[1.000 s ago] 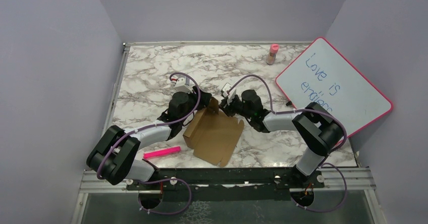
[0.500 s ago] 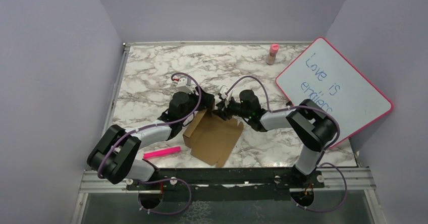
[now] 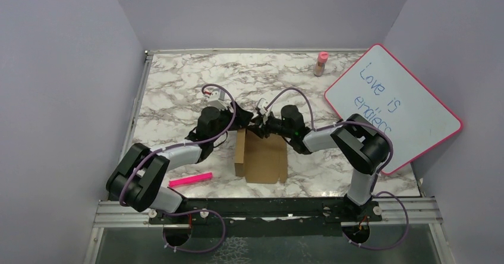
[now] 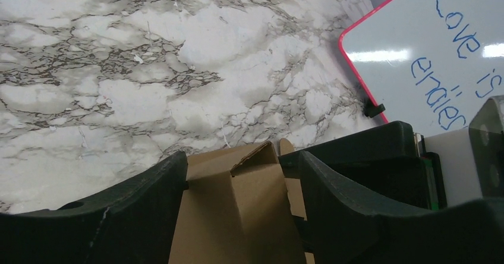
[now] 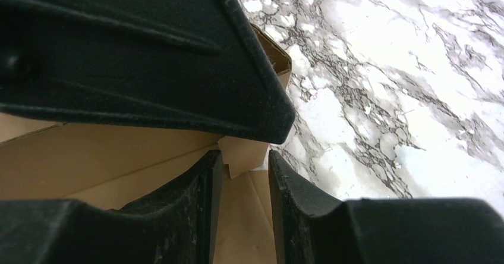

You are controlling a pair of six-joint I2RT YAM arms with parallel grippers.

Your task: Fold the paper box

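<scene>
Where the box lies: the plain brown cardboard box [image 3: 264,160] sits on the white marble-patterned worktop [image 3: 178,85]. It is near the middle, just in front of both my wrists, with its sides roughly square to the near edge.

Done so far: a narrow side panel [image 3: 240,152] along the box's left edge looks raised from the base. At the far end an upright creased flap [image 4: 238,204] also stands up, clearest from my left wrist. From overhead, the rest of the sheet looks flat and open.

Left fingers: my left fingers [image 4: 148,210] stand wide apart, one on each side of that upright creased flap. A thin gap shows on one side, so I judge that I am straddling the flap rather than clamping it.

Right fingers: my right fingers [image 5: 184,216] are nearly together, with only a narrow slot between them. A small cardboard tab [image 5: 242,156] sits right at their tips. I cannot tell whether I am nipping it or whether it lies just ahead of me. The black bulk across the top of that view looks like my other arm, very close by.

Left to do: the right side wall is not yet raised. I see no tab tucked into a slit and no lid brought over. I judge the fold to be in its early part, with most of the shaping ahead.

Bystanders: the pink-framed whiteboard [image 3: 392,106], the pink marker [image 3: 190,179] and the small pink-capped bottle [image 3: 321,63] all lie apart from the box.
</scene>
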